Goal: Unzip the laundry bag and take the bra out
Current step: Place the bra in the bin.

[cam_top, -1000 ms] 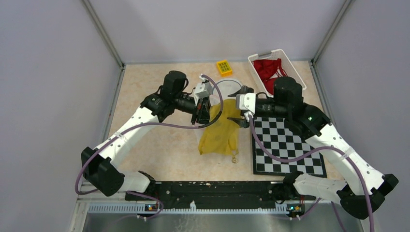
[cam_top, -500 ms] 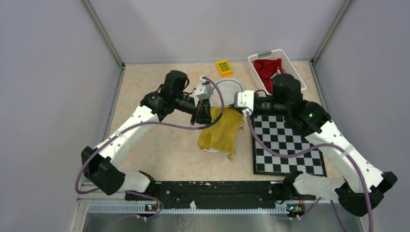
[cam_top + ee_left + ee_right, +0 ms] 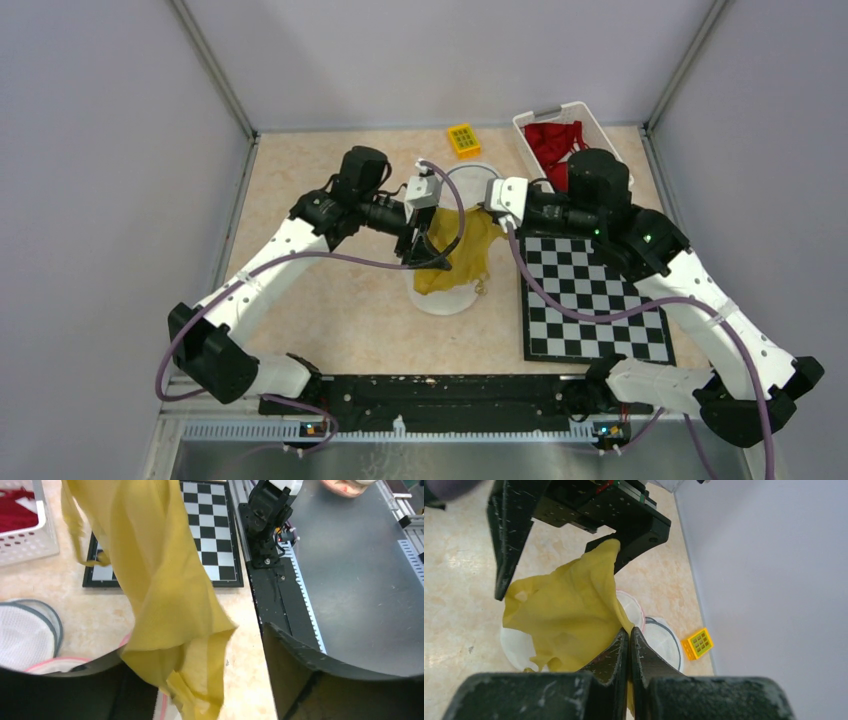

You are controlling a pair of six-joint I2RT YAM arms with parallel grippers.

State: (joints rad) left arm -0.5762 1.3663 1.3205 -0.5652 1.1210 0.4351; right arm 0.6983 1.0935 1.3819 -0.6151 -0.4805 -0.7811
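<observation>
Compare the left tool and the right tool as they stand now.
The left tool has its fingers wide apart; the right tool has them pressed together. The right tool pinches the yellow bra; the left tool is not clamping it. Both hover near the white laundry bag.

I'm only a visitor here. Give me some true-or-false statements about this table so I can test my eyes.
1. The right gripper pinches the yellow garment. True.
2. The white basket holds blue clothes. False: the clothes are red.
3. The checkerboard lies on the left arm's side. False: it lies on the right arm's side.
4. The left gripper has its jaws apart. True.
</observation>
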